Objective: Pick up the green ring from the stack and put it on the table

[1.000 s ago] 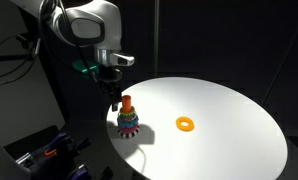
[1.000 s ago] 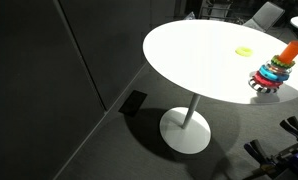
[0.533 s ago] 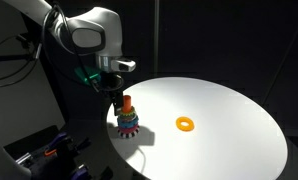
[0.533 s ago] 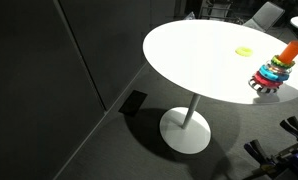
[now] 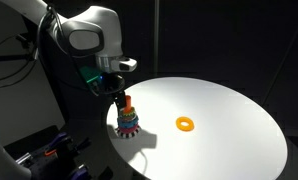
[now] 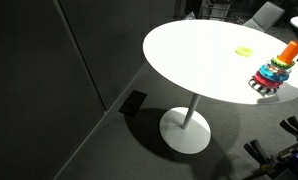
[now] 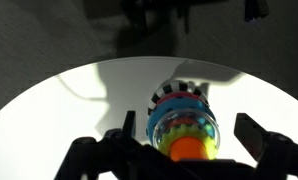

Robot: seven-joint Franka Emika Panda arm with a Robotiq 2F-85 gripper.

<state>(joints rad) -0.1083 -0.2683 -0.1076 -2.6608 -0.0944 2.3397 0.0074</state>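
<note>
Progress: barely begun. No lift made, nothing set down. Found the green ring (image 7: 169,147) seated on the stack (image 7: 184,120), high up around the orange peg (image 7: 192,150) and inside the wider blue ring (image 7: 152,128) as seen from above. Found the stack standing near the edge of the table (image 5: 229,112), well apart from a lone orange-yellow ring (image 5: 185,124) lying flat on the white top.

Pincer (image 7: 187,132): spread wide, one finger on each side of the stack in the wrist view, pinching nothing. In an exterior view, pincer (image 5: 122,99) hanging just beside the top of the stack. Contact with any ring: cannot tell.

Remaining, by judgement: lower around the green ring, close on it, draw up off the orange peg, carry aside, set down on bare table.

Orientation: lying flat, hole facing up, axis of the hole vertical and shared with the orange peg. No long axis in the ring itself, being round. Long axis of the stack upright, tapering upward. Straight vertical pull judged necessary to free it.
</note>
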